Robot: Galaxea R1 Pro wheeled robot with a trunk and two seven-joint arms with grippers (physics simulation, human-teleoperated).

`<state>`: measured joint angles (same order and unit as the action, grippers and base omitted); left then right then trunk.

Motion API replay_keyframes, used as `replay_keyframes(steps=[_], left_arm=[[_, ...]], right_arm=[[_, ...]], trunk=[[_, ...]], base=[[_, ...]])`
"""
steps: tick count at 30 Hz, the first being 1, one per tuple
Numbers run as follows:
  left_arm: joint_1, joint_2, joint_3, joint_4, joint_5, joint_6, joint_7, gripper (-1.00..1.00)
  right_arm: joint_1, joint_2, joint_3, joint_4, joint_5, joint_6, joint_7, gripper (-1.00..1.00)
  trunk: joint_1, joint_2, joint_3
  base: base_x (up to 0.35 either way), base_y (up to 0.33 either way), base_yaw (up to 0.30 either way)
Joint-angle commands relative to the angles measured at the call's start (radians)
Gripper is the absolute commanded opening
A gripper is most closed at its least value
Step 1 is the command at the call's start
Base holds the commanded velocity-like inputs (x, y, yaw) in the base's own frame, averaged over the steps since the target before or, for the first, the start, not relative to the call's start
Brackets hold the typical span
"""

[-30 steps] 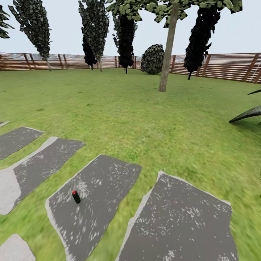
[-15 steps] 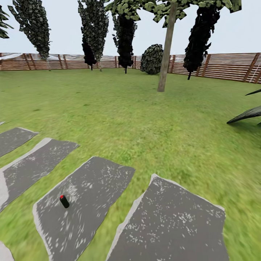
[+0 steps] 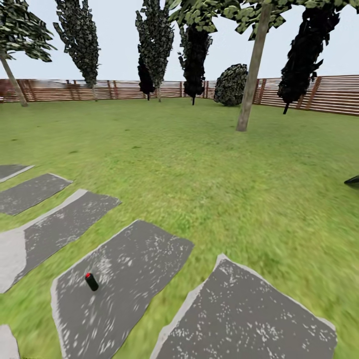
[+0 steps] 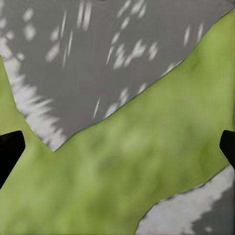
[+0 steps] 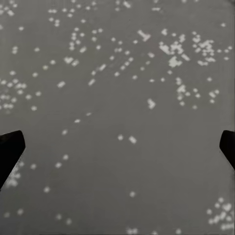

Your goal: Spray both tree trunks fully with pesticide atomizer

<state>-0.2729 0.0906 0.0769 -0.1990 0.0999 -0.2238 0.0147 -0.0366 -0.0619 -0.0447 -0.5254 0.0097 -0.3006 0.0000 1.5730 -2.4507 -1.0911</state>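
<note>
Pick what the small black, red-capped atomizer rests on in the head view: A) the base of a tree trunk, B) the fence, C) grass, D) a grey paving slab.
D: the atomizer stands on a grey paving slab, with grass around the slab's edges.

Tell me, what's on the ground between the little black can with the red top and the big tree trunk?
In the head view, from the can on its grey paving slab, only open green lawn stretches to the trunk; nothing stands between.
</note>
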Motion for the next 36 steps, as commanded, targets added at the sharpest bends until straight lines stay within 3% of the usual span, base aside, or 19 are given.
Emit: replay_keyframes(steps=[1, 15, 27, 36], left_arm=[[-0.001, 0.0, 0.0, 0.001, 0.009, -0.003, -0.001, 1.0], [-0.001, 0.0, 0.0, 0.001, 0.009, -0.003, -0.001, 1.0], [-0.001, 0.0, 0.0, 0.001, 0.009, -0.003, -0.001, 1.0], [-0.001, 0.0, 0.0, 0.001, 0.009, -0.003, -0.001, 1.0]], right_arm=[[0.0, 0.0, -0.001, 0.001, 0.001, -0.003, 0.0, 1.0], [0.0, 0.001, -0.002, -0.003, 0.0, -0.003, 0.001, 1.0], [0.0, 0.009, -0.002, -0.007, 0.0, -0.002, -0.002, 1.0], [0.0, 0.01, -0.002, -0.007, 0.0, -0.002, -0.002, 1.0]], trunk=[[0.0, 0.0, -0.001], [0.0, 0.0, -0.004], [0.0, 0.0, -0.021], [0.0, 0.0, -0.029]], base=[[0.194, -0.16, 0.277], [0.164, -0.112, 0.263], [0.135, -0.055, 0.09], [0.05, 0.0, 0.227]])
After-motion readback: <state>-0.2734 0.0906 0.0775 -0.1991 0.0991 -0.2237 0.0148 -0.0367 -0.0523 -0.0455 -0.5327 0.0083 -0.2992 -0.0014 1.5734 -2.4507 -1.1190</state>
